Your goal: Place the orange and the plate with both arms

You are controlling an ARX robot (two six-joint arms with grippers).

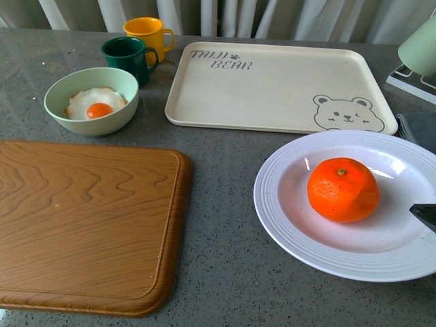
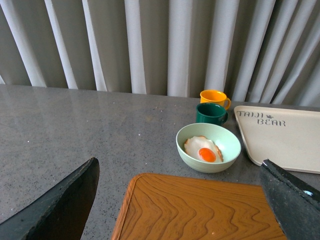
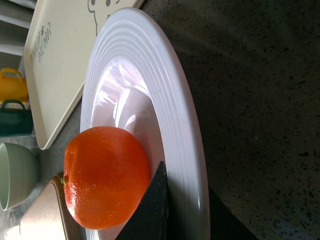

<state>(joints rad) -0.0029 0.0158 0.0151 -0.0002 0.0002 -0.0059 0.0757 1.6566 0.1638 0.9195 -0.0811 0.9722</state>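
The orange [image 1: 343, 189] rests inside the white ribbed plate [image 1: 272, 204] at the right front of the grey table. My right gripper [image 1: 425, 214] shows only as a black tip at the plate's right edge. In the right wrist view this gripper [image 3: 186, 202] is shut on the plate [image 3: 175, 115]: one finger [image 3: 156, 200] lies inside the rim beside the orange [image 3: 105, 175], the other sits under the rim. My left gripper [image 2: 179, 170] is open above the wooden board [image 2: 200, 210], holding nothing, and is out of the front view.
A wooden cutting board [image 1: 82, 218] fills the left front. Behind the plate lies a cream bear tray [image 1: 272, 85]. A pale green bowl [image 1: 90, 101] with a fried egg, a dark green mug [image 1: 128, 56] and a yellow mug [image 1: 146, 33] stand at the back left.
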